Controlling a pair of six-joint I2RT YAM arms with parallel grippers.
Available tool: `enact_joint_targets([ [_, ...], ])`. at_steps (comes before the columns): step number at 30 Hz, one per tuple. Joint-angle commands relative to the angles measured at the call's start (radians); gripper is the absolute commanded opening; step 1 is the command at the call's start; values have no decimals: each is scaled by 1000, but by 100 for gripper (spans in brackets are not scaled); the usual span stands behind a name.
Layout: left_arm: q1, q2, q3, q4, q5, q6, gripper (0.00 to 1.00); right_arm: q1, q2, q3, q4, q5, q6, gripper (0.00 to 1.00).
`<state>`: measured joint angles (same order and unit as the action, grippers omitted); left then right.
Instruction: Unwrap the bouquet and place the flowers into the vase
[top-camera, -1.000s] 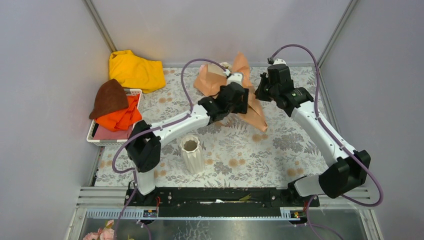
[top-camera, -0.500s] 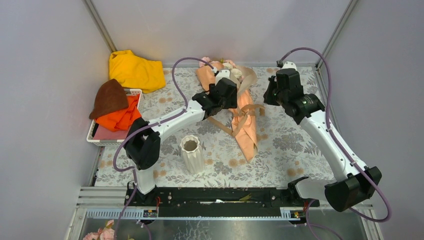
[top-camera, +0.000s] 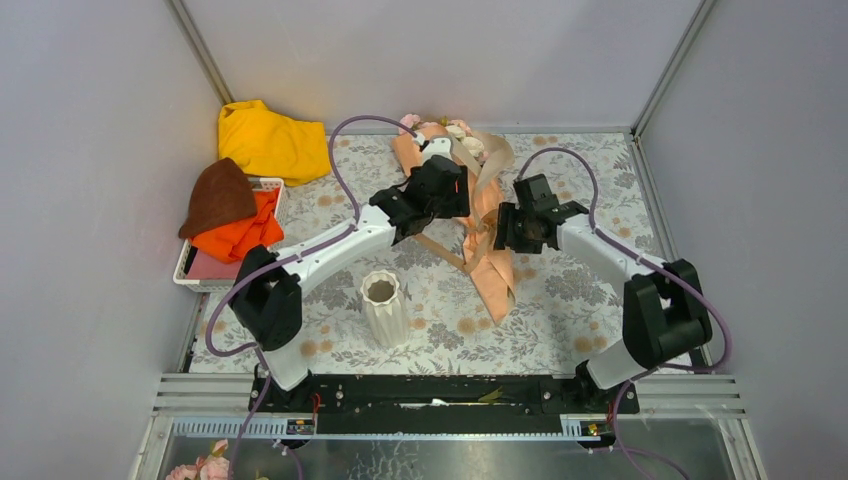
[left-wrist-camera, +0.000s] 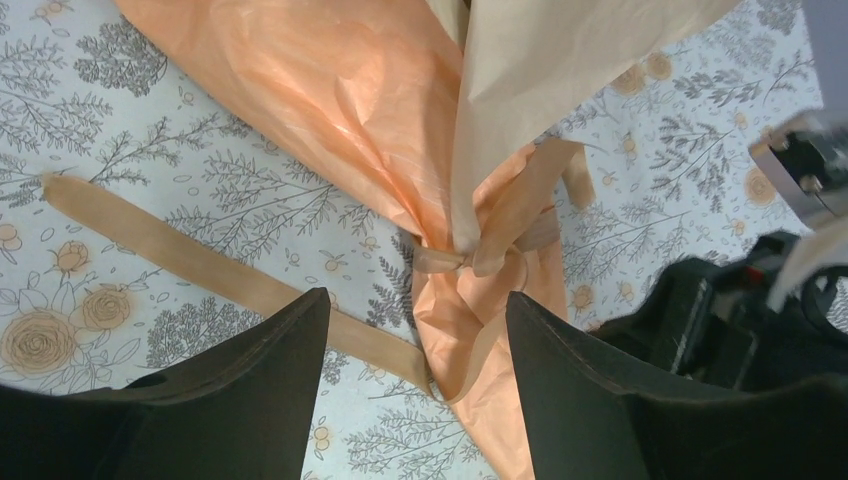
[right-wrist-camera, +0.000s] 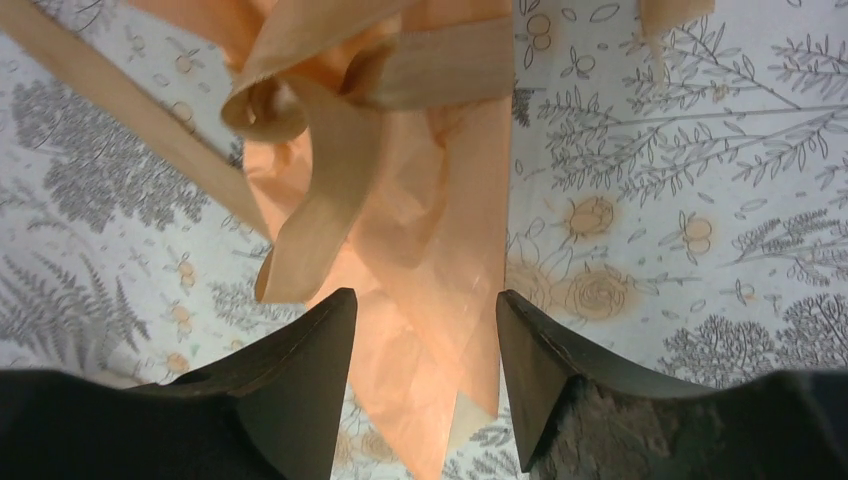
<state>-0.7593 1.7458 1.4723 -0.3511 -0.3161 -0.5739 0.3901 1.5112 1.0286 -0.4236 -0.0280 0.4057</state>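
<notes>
Bouquet (top-camera: 485, 215): lies on the desk (top-camera: 580, 290) between both arms, blooms toward the back wall, still wrapped and tied.
Ribbon knot (left-wrist-camera: 462, 258): cinches the paper at the waist; a loose tail (left-wrist-camera: 180, 262) trails left across the desk.
Left pincer (left-wrist-camera: 415, 385): wide, empty, above the knot.
Right pincer (right-wrist-camera: 422, 385): apart, empty, over the paper's tail end.
Advice: pinch a ribbon tail, not paper, and pull outward (paper tears easily).
Room: open desk on the right; vase (top-camera: 382, 306) stands near-left, well apart.
</notes>
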Motion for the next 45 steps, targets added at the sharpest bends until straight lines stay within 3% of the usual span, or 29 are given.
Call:
enact_joint_targets([
  [1,-7,-21,-35,40,15,-17,72,-8,87,90,63,57,7,62],
  [9,-7,-47,-66,43,3,-10,72,-38,230,201,63,109,13,63],
  [17,-8,-49,-85,54,12,-6,72,-62,321,278,78,63,12,61],
  [22,-7,-19,-76,56,51,5,72,-63,356,282,101,-2,7,41],
  [28,-9,17,-59,54,100,5,72,-66,339,265,125,-9,12,1],
  [35,-15,56,-43,54,122,-1,72,-66,223,251,120,-12,14,0],
  [45,-26,143,35,24,122,55,65,-66,127,268,105,-113,24,0],
])
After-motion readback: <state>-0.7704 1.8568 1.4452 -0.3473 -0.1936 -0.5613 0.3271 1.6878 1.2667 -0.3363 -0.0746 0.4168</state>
